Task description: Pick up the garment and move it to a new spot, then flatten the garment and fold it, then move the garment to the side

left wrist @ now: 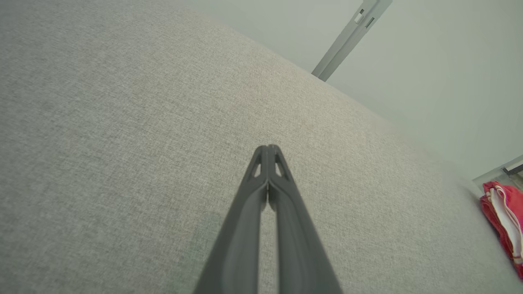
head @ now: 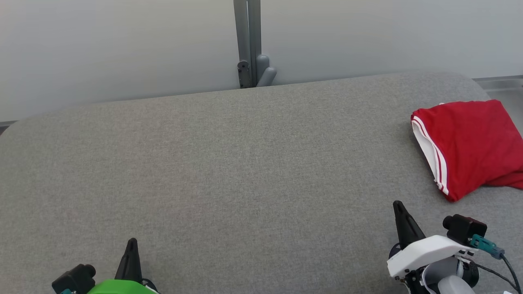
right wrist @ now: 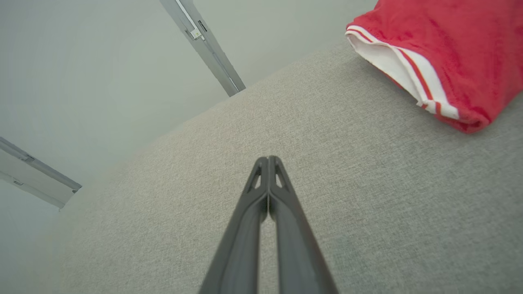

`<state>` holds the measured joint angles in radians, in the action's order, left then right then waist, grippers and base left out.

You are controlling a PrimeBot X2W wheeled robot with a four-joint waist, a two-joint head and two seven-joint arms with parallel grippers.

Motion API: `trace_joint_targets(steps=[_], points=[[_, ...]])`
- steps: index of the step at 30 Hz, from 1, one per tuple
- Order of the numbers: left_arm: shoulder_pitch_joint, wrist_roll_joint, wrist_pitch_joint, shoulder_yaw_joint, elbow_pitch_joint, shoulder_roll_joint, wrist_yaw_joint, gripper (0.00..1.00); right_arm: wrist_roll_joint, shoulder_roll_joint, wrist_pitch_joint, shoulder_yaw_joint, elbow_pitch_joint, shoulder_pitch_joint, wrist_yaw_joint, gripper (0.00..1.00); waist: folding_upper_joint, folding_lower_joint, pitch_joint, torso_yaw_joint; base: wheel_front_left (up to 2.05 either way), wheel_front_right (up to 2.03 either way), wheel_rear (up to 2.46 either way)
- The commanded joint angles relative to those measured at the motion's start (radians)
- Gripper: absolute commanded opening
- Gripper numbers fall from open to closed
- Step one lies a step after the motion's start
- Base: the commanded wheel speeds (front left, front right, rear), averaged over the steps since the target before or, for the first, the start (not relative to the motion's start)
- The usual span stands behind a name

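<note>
The garment [head: 474, 143] is red with a white, red-striped hem and lies folded at the right edge of the grey padded surface [head: 229, 171]. In the right wrist view the garment [right wrist: 445, 53] sits at the upper right, and the left wrist view catches the garment [left wrist: 504, 216] at its far right edge. My right gripper [head: 397, 205] is shut and empty, hovering in front of the garment and apart from it. My left gripper [head: 131, 241] is shut and empty at the lower left. In the wrist views the left gripper [left wrist: 268, 148] and the right gripper [right wrist: 268, 158] have their tips pressed together.
A pale wall runs behind the surface, with a grey vertical post [head: 248, 41] and a bracket at its base. The surface's back edge curves down at both far corners. A strip of floor [head: 502, 87] shows past the back right corner.
</note>
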<state>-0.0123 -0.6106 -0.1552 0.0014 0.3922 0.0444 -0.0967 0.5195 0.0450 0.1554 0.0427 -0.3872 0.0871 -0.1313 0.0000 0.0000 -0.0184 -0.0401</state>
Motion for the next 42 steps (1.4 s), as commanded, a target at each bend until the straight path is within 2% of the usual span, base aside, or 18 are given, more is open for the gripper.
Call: trace_joint_targets(steps=[1,27,42], points=[[0.027,-0.041,0.008,0.009,-0.022,0.003,-0.004,0.00,0.046,0.003,-0.009,-0.009,0.023,0.012,0.000,0.00,0.0000,0.0000,0.000,0.001,0.00,0.00,0.00],[0.051,-0.385,0.101,0.049,-0.082,0.005,-0.016,0.00,0.419,0.005,-0.102,-0.058,0.077,0.006,0.000,0.00,0.0000,0.0000,0.006,0.011,0.00,0.00,0.00],[0.061,-0.545,0.146,0.067,-0.109,0.006,-0.021,0.00,0.593,0.005,-0.145,-0.081,0.102,0.004,0.000,0.00,0.0000,0.0000,0.009,0.017,0.00,0.00,0.00]])
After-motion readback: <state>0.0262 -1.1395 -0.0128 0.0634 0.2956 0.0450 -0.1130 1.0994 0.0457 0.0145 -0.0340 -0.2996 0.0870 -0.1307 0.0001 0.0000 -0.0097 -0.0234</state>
